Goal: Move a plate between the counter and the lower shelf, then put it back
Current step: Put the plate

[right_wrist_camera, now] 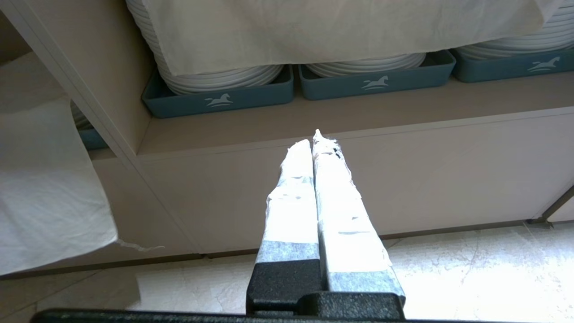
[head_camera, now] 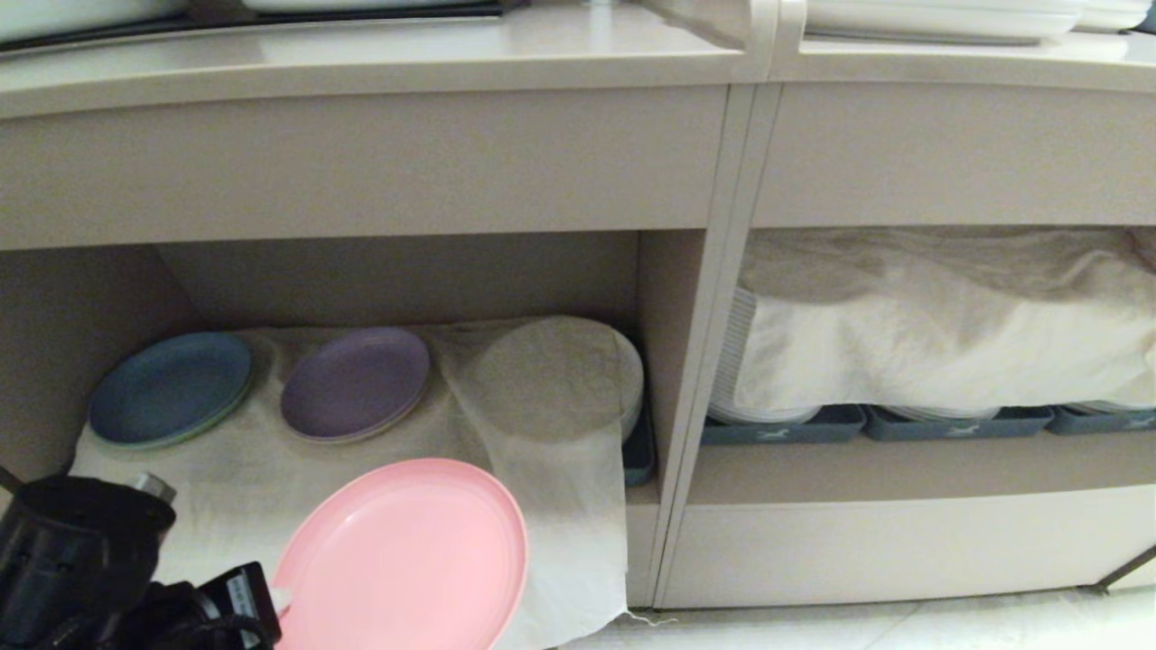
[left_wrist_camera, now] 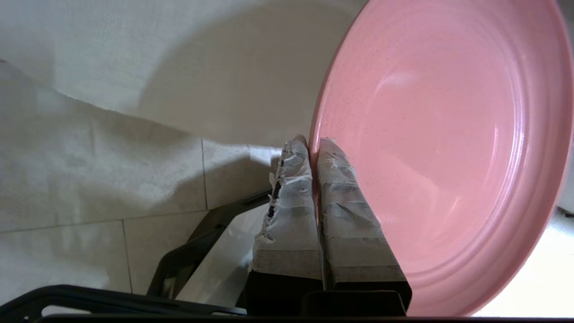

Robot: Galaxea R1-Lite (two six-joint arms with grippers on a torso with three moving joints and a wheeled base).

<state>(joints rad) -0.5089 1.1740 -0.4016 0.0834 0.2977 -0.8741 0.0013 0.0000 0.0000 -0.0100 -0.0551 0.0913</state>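
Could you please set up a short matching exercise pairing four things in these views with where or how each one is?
Things:
1. pink plate
2. purple plate
3. blue plate
4. right gripper

States:
A. shut on nothing, before the cabinet front
B. on the cloth, middle of the lower shelf
C. pinched at the rim by the left gripper
D. on the cloth, far left of the shelf

Pairs: 1-C, 2-B, 3-D, 4-A

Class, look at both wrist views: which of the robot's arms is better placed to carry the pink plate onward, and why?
The left. The left gripper is already shut on the rim of the pink plate, holding it before the lower shelf. The right gripper is shut on nothing, facing the cubby with the blue trays.
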